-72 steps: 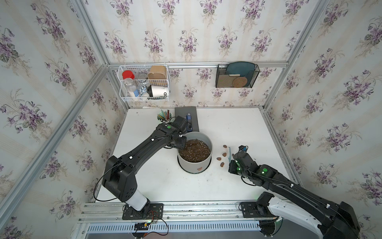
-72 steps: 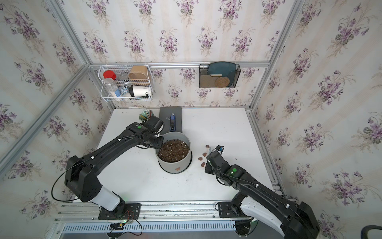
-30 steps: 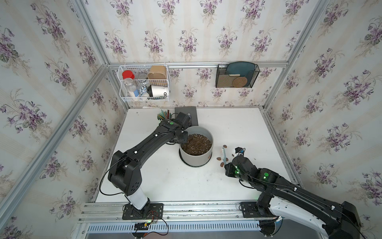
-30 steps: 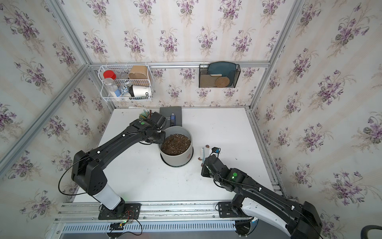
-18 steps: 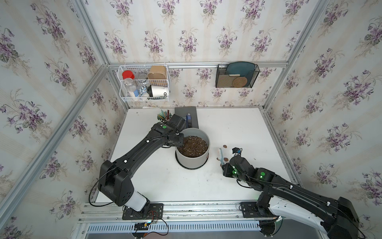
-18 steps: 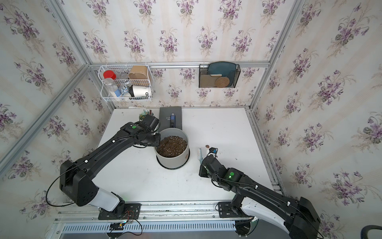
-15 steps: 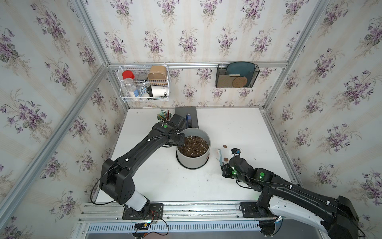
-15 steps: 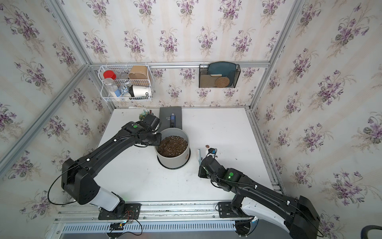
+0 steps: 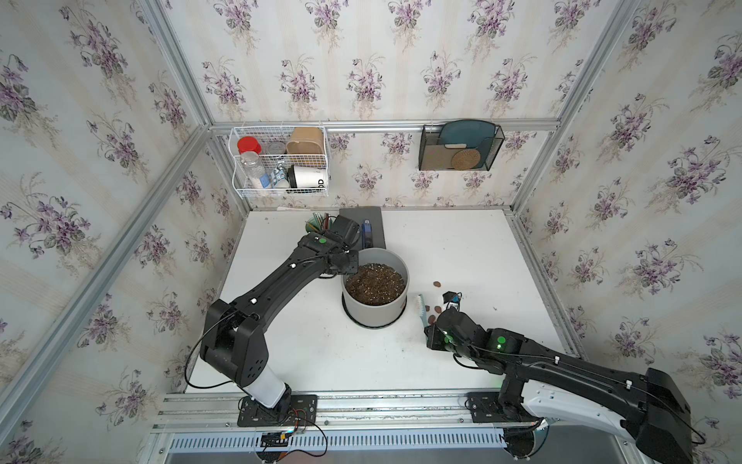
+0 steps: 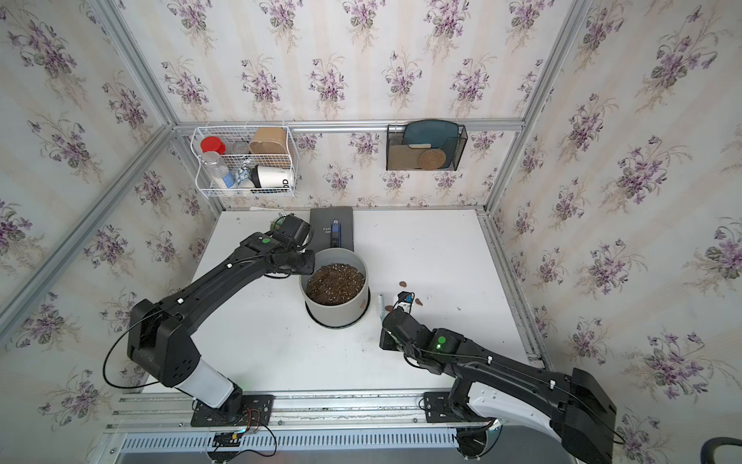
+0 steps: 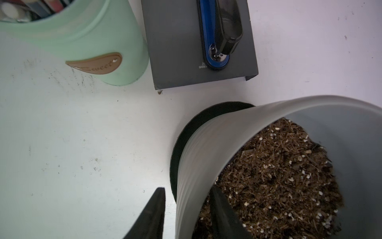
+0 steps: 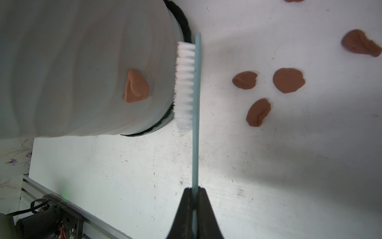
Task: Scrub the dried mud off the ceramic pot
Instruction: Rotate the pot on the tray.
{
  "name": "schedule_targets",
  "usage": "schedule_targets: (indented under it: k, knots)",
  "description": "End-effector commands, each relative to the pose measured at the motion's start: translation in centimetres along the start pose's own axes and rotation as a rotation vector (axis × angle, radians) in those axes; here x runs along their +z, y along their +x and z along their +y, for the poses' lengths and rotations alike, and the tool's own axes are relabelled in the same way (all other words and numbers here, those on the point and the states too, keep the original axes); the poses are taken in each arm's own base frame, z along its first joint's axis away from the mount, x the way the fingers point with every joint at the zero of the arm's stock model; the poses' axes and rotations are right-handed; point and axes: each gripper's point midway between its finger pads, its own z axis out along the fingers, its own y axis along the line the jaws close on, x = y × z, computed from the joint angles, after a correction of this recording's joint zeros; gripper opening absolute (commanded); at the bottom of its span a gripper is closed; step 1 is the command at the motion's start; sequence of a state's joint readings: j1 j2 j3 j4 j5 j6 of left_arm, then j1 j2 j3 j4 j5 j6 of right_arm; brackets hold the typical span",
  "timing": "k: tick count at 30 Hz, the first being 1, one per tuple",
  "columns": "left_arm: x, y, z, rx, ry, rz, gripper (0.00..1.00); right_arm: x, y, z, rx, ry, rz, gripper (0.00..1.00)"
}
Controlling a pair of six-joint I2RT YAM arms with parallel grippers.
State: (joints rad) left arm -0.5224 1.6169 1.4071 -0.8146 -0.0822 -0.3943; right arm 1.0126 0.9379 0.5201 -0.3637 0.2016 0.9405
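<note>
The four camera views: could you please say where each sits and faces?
Top views: stereo pair high above the table, near its front, looking down at the ceramic pot; left arm and right arm show.
Left wrist: on the left arm, facing the pot's rim and mint-green cup; left gripper straddles the rim, open.
Right wrist: on the right arm, facing along the brush at dried mud on the pot; right gripper clamps the brush.
Shared: every view shows the pot.

Mint-green cup (image 11: 88, 41) stands beside grey box (image 11: 175, 41); stapler (image 11: 219, 35) atop.
</note>
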Motion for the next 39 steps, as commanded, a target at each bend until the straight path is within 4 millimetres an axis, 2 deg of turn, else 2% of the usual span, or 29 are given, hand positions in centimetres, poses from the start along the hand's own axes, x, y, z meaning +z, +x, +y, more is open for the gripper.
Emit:
schedule_targets:
  k: [1, 7, 11, 14, 17, 25, 28, 34, 39]
  knots:
    - [0.2, -0.1, 0.0, 0.003, 0.006, -0.008, 0.37, 0.0, -0.5, 0.2, 0.013, -0.003, -0.026, 0.0]
    - [-0.3, 0.9, 0.0, 0.01, 0.033, 0.005, 0.32, 0.1, -0.6, -0.1, 0.021, 0.008, -0.038, 0.0]
    - [-0.9, 1.5, -0.4, 0.01, 0.061, 0.027, 0.19, 0.7, -0.3, -0.2, 0.03, 0.025, -0.021, 0.0]
    - [-1.5, 2.0, -0.9, 0.005, 0.104, 0.039, 0.15, 1.0, -0.2, -0.2, 0.041, 0.027, -0.016, 0.0]
    - [-2.0, 2.6, -1.6, 0.009, 0.143, 0.047, 0.15, 1.1, -0.2, 0.0, 0.044, 0.021, -0.016, 0.0]
    - [-1.8, 4.1, -2.4, -0.022, 0.206, 0.093, 0.12, 1.1, -0.2, -0.2, 0.051, 0.024, -0.02, 0.0]
    - [-1.9, 4.2, -2.9, -0.026, 0.24, 0.095, 0.19, 1.2, 0.1, -0.4, 0.05, 0.023, -0.016, 0.0]
    - [-2.3, 1.2, -1.4, -0.017, 0.139, 0.011, 0.38, 1.2, 0.2, -0.5, 0.049, 0.026, -0.013, 0.0]
    - [-1.3, -0.1, -1.2, 0.008, 0.094, -0.004, 0.42, 0.9, 0.1, -0.5, 0.058, 0.016, -0.018, 0.0]
